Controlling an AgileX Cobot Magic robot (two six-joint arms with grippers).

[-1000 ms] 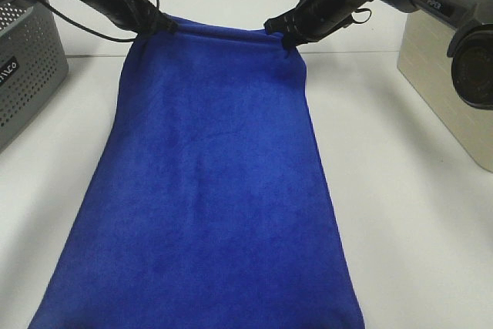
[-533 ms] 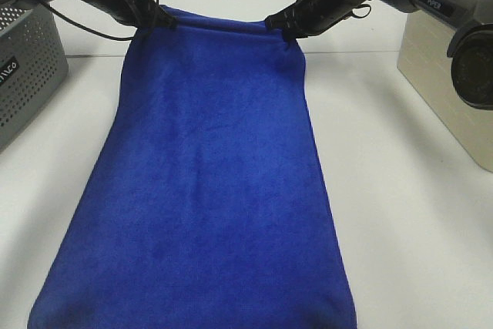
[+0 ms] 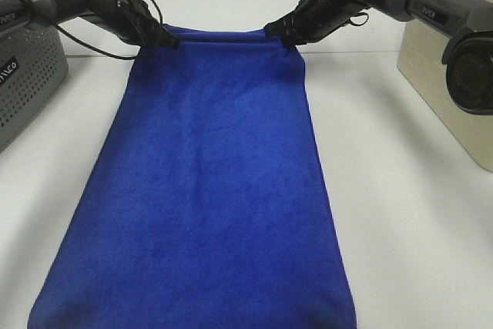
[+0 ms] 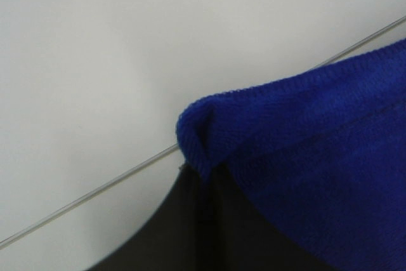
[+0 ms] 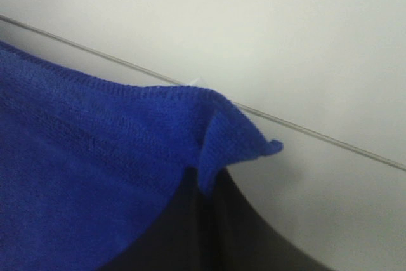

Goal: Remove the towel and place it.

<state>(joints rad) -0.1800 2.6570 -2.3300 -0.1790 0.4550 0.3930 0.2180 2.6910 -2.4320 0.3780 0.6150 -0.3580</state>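
Both pincers clamped on blue towel (image 3: 208, 190) far corners: left pincer (image 3: 163, 38), right pincer (image 3: 279, 34); towel draped over white tabletop (image 3: 408, 190).

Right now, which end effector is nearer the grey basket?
Left. The left end effector pinches the towel corner nearest the basket; the right end effector holds the opposite corner, farther away.

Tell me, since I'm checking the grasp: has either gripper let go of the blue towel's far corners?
No; left gripper and right gripper each pinch a far corner of the towel.
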